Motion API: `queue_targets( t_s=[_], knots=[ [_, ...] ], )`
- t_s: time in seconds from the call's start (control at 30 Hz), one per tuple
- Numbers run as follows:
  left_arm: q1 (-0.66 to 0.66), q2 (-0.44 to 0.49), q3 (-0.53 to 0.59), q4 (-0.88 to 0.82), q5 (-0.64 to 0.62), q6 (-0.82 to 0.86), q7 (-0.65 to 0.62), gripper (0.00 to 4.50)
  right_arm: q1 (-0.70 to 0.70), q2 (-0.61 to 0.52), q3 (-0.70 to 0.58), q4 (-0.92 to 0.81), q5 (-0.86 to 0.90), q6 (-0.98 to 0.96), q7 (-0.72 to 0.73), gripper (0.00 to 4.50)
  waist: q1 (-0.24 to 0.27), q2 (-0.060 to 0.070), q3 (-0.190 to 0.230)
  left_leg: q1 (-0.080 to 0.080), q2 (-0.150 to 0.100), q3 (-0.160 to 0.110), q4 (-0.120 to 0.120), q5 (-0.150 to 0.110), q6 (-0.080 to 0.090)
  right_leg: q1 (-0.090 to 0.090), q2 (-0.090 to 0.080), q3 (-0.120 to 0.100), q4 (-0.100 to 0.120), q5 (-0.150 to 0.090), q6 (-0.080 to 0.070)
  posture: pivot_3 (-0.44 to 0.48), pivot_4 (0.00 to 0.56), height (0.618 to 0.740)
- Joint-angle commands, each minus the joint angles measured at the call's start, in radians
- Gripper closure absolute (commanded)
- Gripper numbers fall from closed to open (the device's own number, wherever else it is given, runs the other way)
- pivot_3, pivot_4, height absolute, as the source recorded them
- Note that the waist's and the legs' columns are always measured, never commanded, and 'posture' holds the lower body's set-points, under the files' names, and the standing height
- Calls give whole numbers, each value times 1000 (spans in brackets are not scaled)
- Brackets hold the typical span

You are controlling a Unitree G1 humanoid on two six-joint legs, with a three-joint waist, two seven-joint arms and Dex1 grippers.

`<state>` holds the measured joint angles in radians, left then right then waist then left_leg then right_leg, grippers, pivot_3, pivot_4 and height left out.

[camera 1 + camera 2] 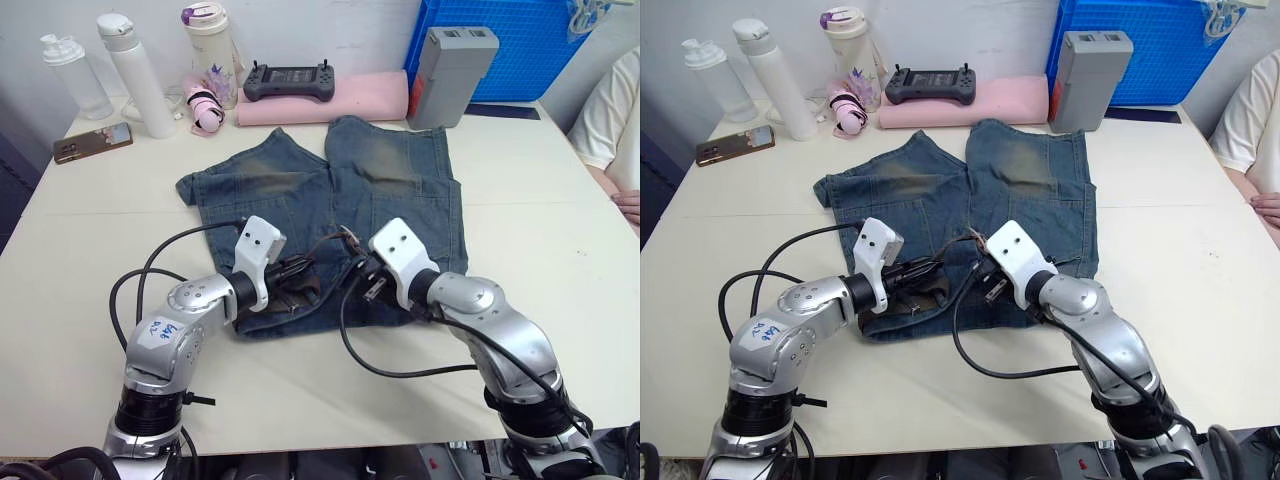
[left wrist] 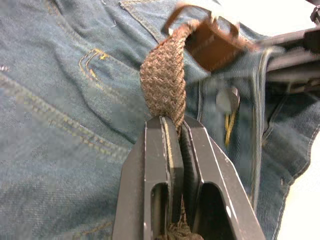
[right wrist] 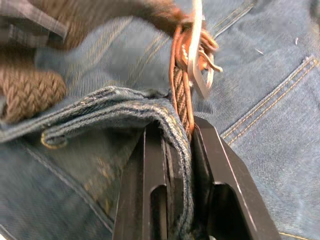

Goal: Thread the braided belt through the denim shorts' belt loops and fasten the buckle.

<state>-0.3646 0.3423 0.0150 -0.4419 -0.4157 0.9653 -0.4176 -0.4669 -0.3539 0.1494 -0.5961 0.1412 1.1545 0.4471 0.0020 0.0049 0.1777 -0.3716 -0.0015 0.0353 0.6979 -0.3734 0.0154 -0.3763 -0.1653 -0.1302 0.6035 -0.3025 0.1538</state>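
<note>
**Operator:** Shorts first. I've got the denim shorts (image 1: 330,200) lying flat mid-table, waistband toward me, legs pointing at the far clutter. The braided belt (image 2: 162,80) sits along the waistband, both arms working at the fly.

**Spotter:** What are the fingers doing?

**Operator:** Left gripper (image 2: 172,130) is clamped on the woven strap, just short of its brown leather end. Right gripper (image 3: 175,135) is pinched on the waistband edge, with a run of belt caught against the denim; the buckle (image 3: 197,55) hangs just past its fingertips.

**Spotter:** How will the belt handle?

**Operator:** Soft and floppy, I'd say; the weave bends over up near the leather end. I'd grip close to the leather tip, the one stiffer part, so it steers instead of drooping. The denim bunches under a pull, so the right side has to pin it.

**Spotter:** Room to move?

**Operator:** Bare table (image 1: 560,250) on both sides of the shorts. The waistband is near my edge, so I'd draw sideways, not toward me. Bottles (image 1: 135,75), a phone (image 1: 92,142) and a grey box (image 1: 452,75) stand well apart at the back; a person's arm (image 1: 615,120) is at the far right corner.
</note>
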Motion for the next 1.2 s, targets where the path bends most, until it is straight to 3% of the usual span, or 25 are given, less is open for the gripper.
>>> queue_targets(
  t_s=[0.03,0.6,1.2],
  knots=[
    [9,-12,40,-14,-46,16,4,4500,-28,7,-70,-38,59,1,18,4480,0,0,0,0,0,0,0,0,0,0,0,0,0,0,0,0,150,714],
    [39,2,34,-113,-101,19,-6,4500,-32,-20,-75,1,79,-8,-26,4480,-2,0,0,0,0,0,0,0,0,0,0,0,0,0,0,0,150,714],
    [27,22,13,-58,-83,9,7,4500,-42,-52,-26,-53,125,-27,-5,4480,-2,0,0,0,0,0,0,0,0,0,0,0,0,0,0,0,150,714]
  ],
)
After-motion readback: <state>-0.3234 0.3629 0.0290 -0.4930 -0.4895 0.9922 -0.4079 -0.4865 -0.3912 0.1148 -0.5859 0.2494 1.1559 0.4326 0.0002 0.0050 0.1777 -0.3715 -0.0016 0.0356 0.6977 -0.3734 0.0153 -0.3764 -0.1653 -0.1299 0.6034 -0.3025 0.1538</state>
